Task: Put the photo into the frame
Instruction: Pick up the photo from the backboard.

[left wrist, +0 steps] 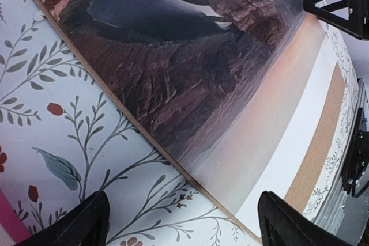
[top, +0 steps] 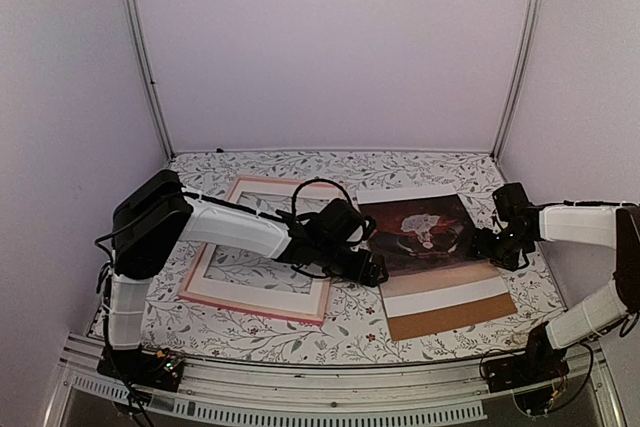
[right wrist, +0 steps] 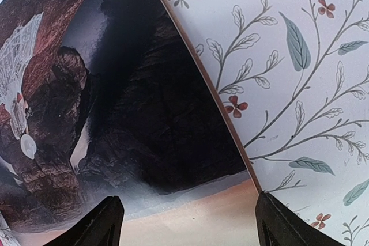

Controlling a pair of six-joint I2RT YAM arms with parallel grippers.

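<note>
Top external view showed the floral worktop (top: pixel 350 332) carrying the frame (top: pixel 250 309), with the photo (top: pixel 420 227) at its three o'clock, long axis roughly twelve to six, atop a brown board (top: pixel 450 315). Left fingers (top: pixel 376 272) stood open at the photo's nine o'clock edge and right fingers (top: pixel 484 244) open at three o'clock, seemingly equally near.

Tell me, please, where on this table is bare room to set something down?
Free: the cloth strip behind the frame and the photo, and the near strip in front of them. Crowded: the gap between them, where the left tool hangs.
</note>
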